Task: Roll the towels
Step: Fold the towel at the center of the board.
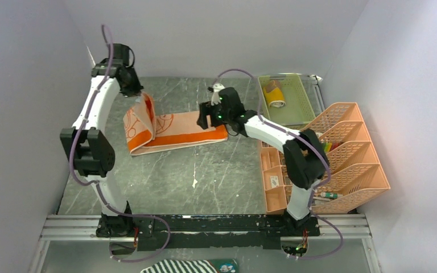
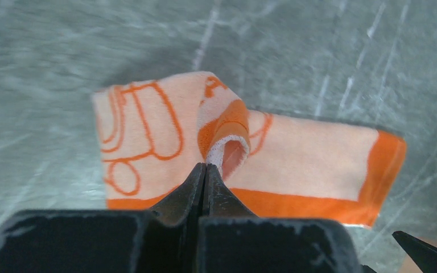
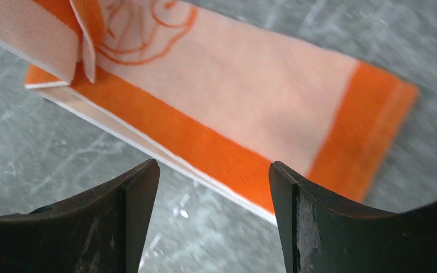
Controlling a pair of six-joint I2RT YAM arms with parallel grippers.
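The orange towel (image 1: 188, 128) lies on the table as a long strip folded lengthwise. My left gripper (image 1: 140, 95) is shut on its left end and holds that end up, so the cloth curls over the flat part. In the left wrist view the fingertips (image 2: 206, 166) pinch the towel's white hem (image 2: 227, 149). My right gripper (image 1: 205, 120) hovers open over the strip's right end. In the right wrist view the towel (image 3: 250, 85) sits beyond the open gripper (image 3: 213, 170), with nothing between the fingers. A mustard-yellow towel (image 1: 274, 95) lies rolled in the green basket (image 1: 304, 99).
An orange file rack (image 1: 347, 153) and an orange compartment tray (image 1: 273, 176) stand along the right side, beside the right arm. A black-and-white striped cloth (image 1: 176, 266) lies below the arm bases. White walls close in the left, back and right.
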